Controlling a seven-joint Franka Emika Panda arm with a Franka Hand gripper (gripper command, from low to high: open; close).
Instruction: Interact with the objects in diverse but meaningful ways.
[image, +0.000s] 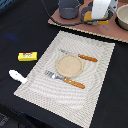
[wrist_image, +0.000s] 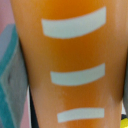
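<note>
Tool (image: 99, 19) holding orange bread loaf (wrist_image: 70, 60)

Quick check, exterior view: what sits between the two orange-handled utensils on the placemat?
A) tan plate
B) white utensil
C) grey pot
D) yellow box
A: the tan plate lies on the placemat between the orange-handled knife and the orange-handled fork. The yellow box and the white utensil lie off the mat on the dark table, toward the exterior view's left.
</note>
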